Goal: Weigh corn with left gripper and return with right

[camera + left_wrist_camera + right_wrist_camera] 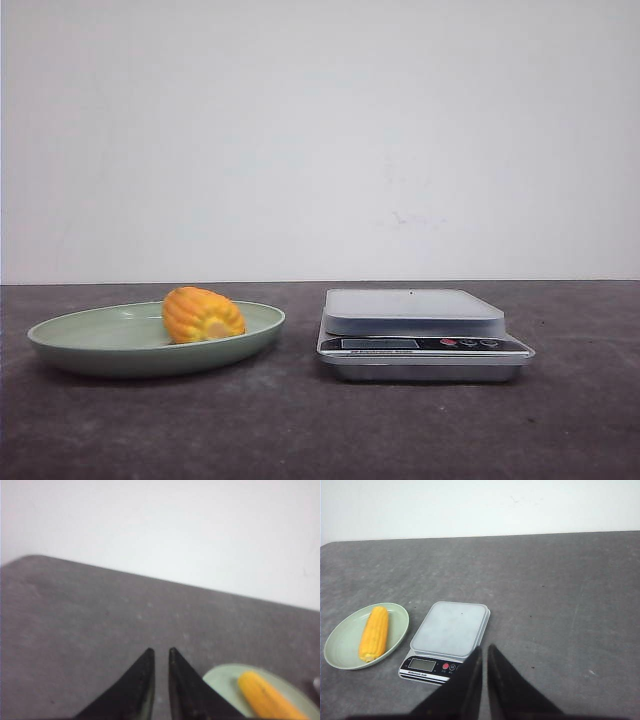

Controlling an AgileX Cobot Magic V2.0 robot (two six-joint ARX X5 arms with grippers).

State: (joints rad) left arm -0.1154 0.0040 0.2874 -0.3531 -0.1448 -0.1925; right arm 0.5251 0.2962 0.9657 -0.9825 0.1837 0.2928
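Note:
The corn (pixel 203 315) is an orange-yellow cob lying in a pale green plate (pixel 70 338) left of the scale (pixel 415 310), whose platform is bare. It also shows in the right wrist view (pixel 374 632) on the plate (pixel 342 645) beside the scale (pixel 451 628), and in the left wrist view (pixel 267 697) on the plate (pixel 222 680). My left gripper (pixel 160 651) is open and empty above the table, apart from the plate. My right gripper (pixel 484 647) is open and empty, hovering near the scale's front corner. Neither gripper shows in the front view.
The dark grey table (pixel 320 430) carries only the plate and scale. A white wall (pixel 320 140) stands behind it. The scale's display and buttons (pixel 435 665) face the robot.

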